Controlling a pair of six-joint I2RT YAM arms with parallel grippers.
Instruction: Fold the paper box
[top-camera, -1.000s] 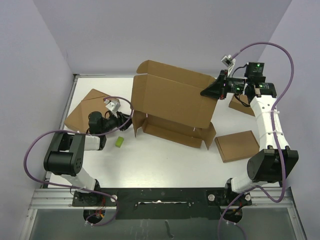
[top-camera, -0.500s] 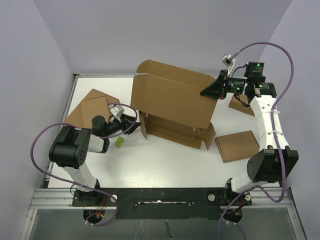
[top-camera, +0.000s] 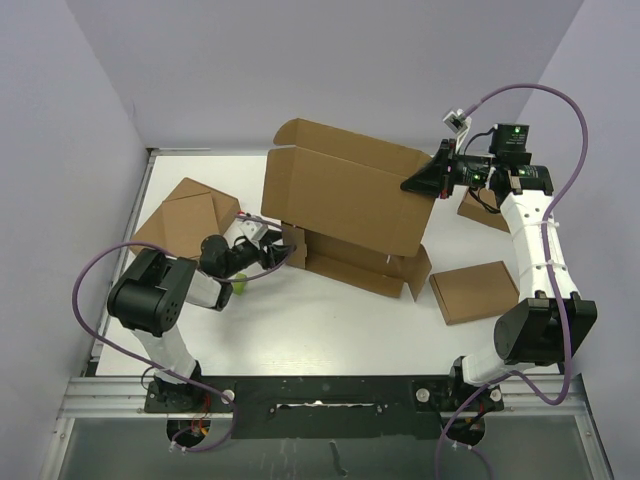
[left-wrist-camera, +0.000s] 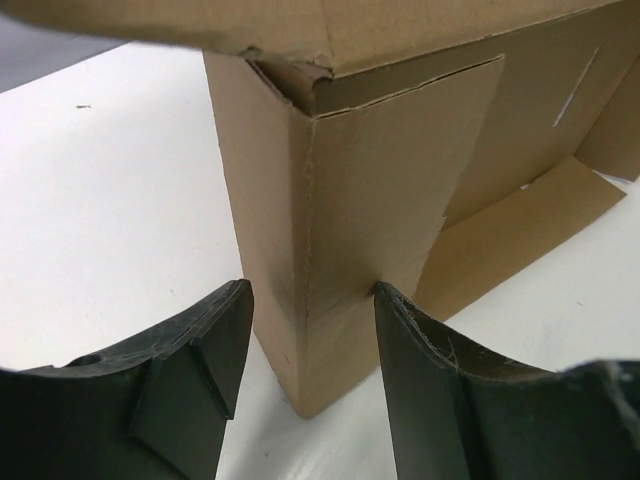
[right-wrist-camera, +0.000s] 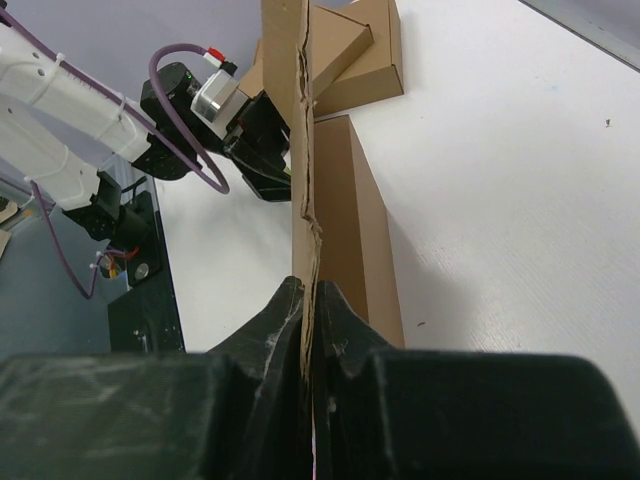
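Pinching box (top-camera: 345, 200) at right end of its raised panel with right claw (top-camera: 408, 186), pressed together on the cardboard edge; seen edge-on from right wrist, same grip. Standing mid-bench (top-camera: 330, 320), toward back edge, half-erected: big panel up and leaning, top flap bent over at back, low front flap lying flat on bench. Straddling box's left front corner flap with left claw (top-camera: 285, 250), spread, one finger (left-wrist-camera: 190, 370) on each side of the upright flap. Seemingly touching cardboard on the right-hand side, just apart on the other, no clamp. Reaching low across bench from near left corner with left arm. Green block (top-camera: 240, 285) just beside left wrist, apart from box. Flat boxes (top-camera: 185, 215) too: one near left edge, one right of box beside right arm, a third partly hidden behind right arm.
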